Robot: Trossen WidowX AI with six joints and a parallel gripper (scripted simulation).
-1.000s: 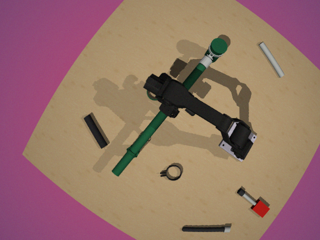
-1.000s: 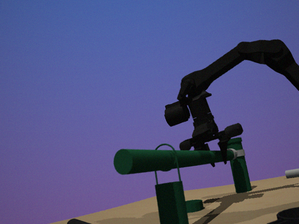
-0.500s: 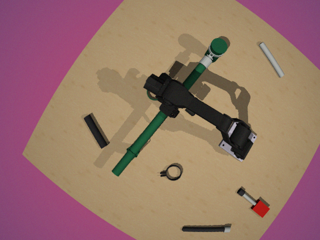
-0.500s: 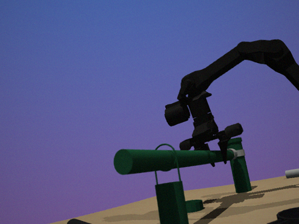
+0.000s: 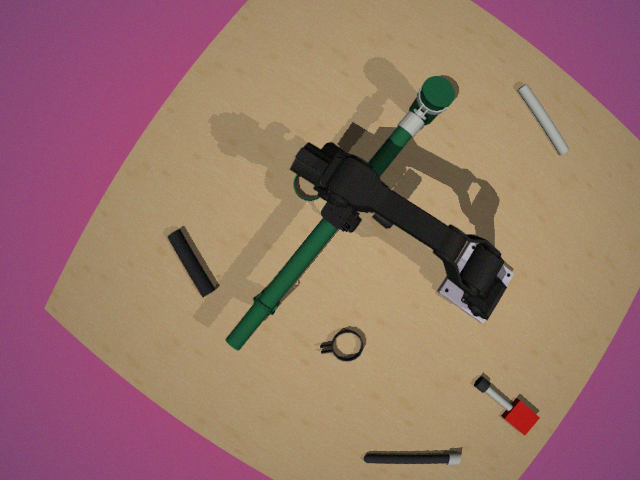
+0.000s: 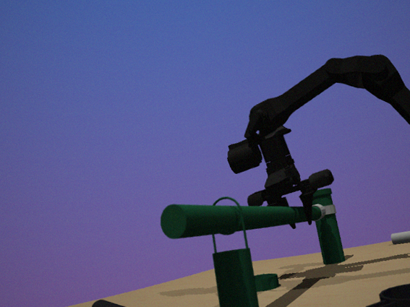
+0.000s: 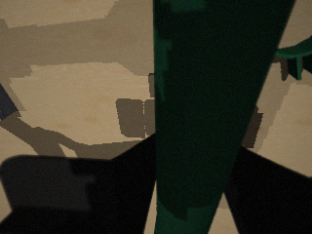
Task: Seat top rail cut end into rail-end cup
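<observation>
Rail point(image 5: 305, 253) point(image 6: 266, 217) point(image 7: 210, 97) at the end cup point(image 5: 412, 124) point(image 6: 321, 209), seating depth unclear; end effector point(image 5: 356, 188) point(image 6: 301, 221) point(image 7: 186, 140) partly open, clamped around it. Possible risks: brace band point(image 5: 434, 111) point(image 6: 330, 209) slipping from an angled push, or rail backing out from finger drag.

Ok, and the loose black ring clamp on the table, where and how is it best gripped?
Probably by the two side-by-side tabs of the black ring clamp, from above, fingers across both: they protrude from the flat-lying ring.
</observation>
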